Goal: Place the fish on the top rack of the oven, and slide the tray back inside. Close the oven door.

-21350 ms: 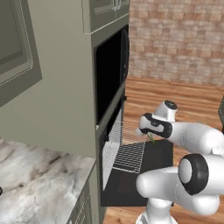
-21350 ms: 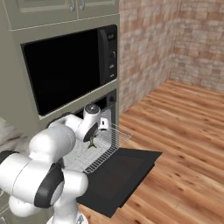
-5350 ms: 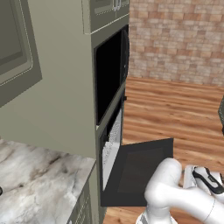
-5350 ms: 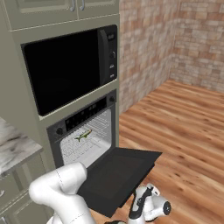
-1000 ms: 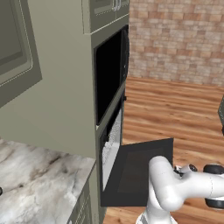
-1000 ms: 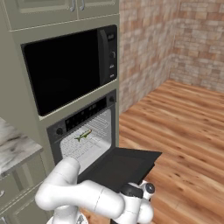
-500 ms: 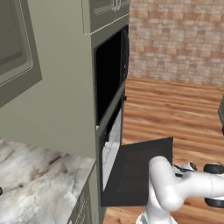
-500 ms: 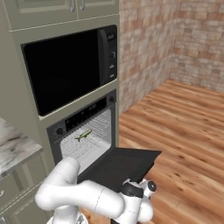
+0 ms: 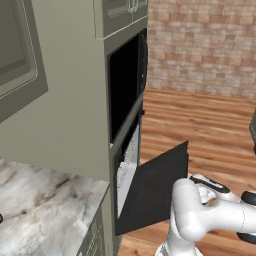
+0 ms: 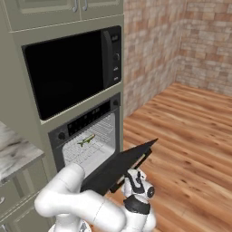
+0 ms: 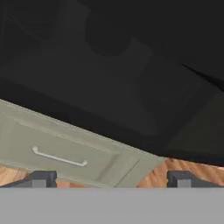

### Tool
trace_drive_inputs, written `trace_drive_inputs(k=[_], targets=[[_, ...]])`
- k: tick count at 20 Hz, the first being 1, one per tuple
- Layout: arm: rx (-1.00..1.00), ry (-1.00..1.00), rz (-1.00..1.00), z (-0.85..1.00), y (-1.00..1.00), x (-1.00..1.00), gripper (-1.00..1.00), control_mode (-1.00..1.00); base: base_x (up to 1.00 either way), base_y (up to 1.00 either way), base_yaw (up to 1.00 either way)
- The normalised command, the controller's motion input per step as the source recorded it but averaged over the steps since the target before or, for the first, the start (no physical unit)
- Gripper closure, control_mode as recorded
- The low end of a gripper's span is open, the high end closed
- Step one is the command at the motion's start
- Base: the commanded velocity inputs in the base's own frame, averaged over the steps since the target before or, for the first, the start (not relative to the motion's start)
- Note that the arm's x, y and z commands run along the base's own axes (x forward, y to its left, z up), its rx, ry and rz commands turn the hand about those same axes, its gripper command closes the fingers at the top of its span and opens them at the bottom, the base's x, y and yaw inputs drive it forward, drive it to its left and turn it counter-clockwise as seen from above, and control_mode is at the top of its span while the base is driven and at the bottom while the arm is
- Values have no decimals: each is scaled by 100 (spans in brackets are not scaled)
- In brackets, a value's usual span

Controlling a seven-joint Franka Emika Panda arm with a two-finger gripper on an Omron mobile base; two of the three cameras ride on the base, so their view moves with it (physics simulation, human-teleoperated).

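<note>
One gripper (image 11: 109,177) is seen low down under the oven door (image 10: 118,165). Its two dark fingertips (image 11: 43,177) are spread wide apart, and nothing is held between them. The dark underside of the one oven door is seen just above them, with one green drawer (image 11: 65,153) and its one thin handle (image 11: 59,157) further back. The door is tilted part way up, not yet shut. Behind it, one fish (image 10: 85,141) is laid on the top rack (image 10: 93,147), which is pushed inside the oven (image 10: 86,136). One glossy black unit (image 10: 72,68) is set above the oven.
</note>
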Motion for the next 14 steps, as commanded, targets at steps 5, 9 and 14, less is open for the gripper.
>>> trace_drive_inputs(k=[5, 9, 14], targets=[[43, -69, 17, 0, 100, 39, -100, -100, 0, 0, 0], [29, -42, 14, -8, 100, 72, -100, -100, 0, 0, 0], [12, -22, 12, -27, 100, 96, -100, -100, 0, 0, 0]])
